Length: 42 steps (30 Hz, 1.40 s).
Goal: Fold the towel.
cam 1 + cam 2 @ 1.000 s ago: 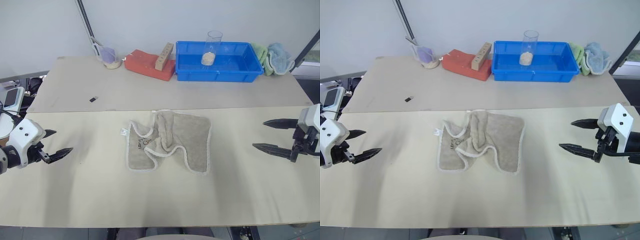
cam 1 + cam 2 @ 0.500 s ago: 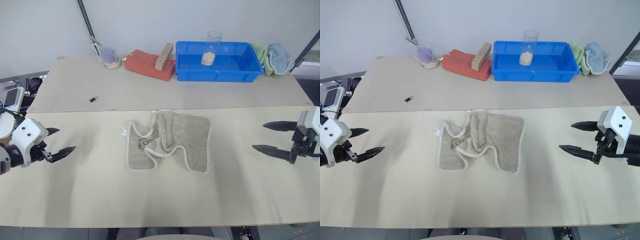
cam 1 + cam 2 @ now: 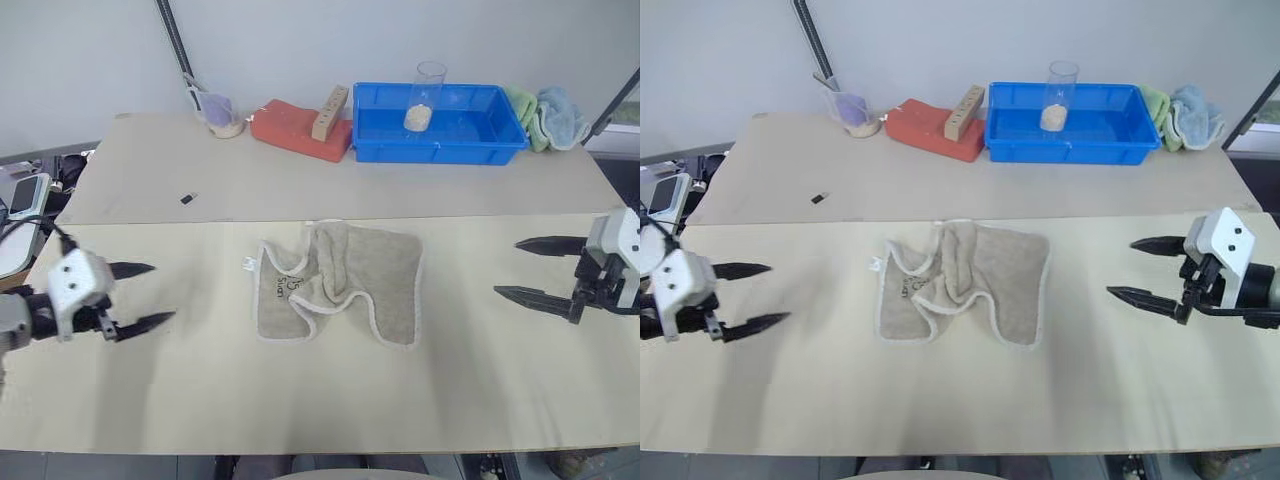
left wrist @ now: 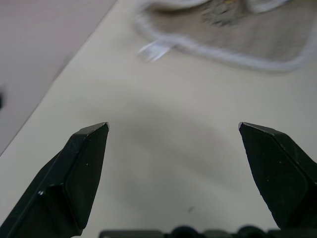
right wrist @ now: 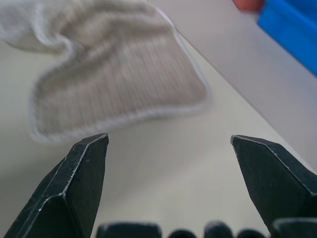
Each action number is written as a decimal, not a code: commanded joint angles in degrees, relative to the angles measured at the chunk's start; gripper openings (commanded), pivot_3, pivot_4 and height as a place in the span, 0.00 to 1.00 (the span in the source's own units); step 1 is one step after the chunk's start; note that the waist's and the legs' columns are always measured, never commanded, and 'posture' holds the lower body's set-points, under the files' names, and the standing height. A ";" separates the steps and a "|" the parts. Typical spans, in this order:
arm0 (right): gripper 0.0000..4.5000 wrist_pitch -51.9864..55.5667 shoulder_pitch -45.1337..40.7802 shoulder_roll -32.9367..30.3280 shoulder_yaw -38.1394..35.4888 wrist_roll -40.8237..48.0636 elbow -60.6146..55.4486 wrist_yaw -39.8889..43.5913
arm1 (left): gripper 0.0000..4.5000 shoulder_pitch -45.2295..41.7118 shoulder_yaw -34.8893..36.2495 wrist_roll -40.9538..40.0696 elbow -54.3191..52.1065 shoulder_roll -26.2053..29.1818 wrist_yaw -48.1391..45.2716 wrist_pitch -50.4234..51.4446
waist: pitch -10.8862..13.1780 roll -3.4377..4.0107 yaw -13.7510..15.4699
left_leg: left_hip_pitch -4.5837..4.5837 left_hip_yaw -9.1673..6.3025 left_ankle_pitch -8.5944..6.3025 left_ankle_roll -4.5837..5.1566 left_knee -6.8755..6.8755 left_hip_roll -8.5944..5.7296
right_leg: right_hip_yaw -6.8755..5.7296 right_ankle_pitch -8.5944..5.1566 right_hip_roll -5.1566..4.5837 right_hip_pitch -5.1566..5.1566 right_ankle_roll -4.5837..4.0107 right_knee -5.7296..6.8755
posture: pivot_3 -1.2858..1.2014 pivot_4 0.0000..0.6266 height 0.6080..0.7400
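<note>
Head views: towel (image 3: 338,283), crumpled, unfolded, mid-counter (image 3: 300,390). Left claw (image 3: 140,297), fingers spread, empty; has swung inward toward the towel's tag side since a second ago. Right claw (image 3: 523,269), fingers spread, empty; edged slightly inward. Towel unchanged.

Left wrist view: towel edge and white tag (image 4: 154,50) ahead, apart from the fingers.

Right wrist view: towel corner ahead, untouched.

Judgement: approach under way; no fold begun.

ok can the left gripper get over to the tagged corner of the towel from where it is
Probably yes. The left gripper is open and aimed toward the towel, with only bare table between it and the white tag. The towel lies crumpled there, so that edge may need teasing out.
</note>
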 commanded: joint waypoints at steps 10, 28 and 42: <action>0.97 17.96 -5.47 -0.28 5.92 16.74 -21.21 -5.10 | 1.00 -7.23 -20.77 7.34 -6.87 -6.33 0.34 -5.58 | 0.01 -0.01 0.35 | -0.09 0.00 0.00 0.00 0.08 -0.04 | -0.07 0.00 0.04 0.02 0.00 -0.02 | 0.52 0.24 1.00; 1.00 16.66 -2.61 -2.04 15.33 5.92 -23.68 -11.96 | 0.02 -9.54 -29.40 16.03 -3.10 -11.97 7.05 -6.96 | -0.01 -0.01 1.38 | -0.10 -0.08 0.00 0.01 0.23 -0.17 | -0.11 0.00 0.02 0.03 0.01 0.02 | 0.52 0.24 1.00; 1.00 -7.03 -0.16 4.71 32.94 -20.20 -8.97 -12.00 | 0.02 -4.46 -25.17 11.87 -12.36 -11.13 10.60 4.13 | -0.01 -0.03 1.30 | -0.11 -0.13 0.00 0.01 0.25 -0.27 | -0.15 0.00 0.04 0.00 0.01 0.02 | 0.52 0.24 1.00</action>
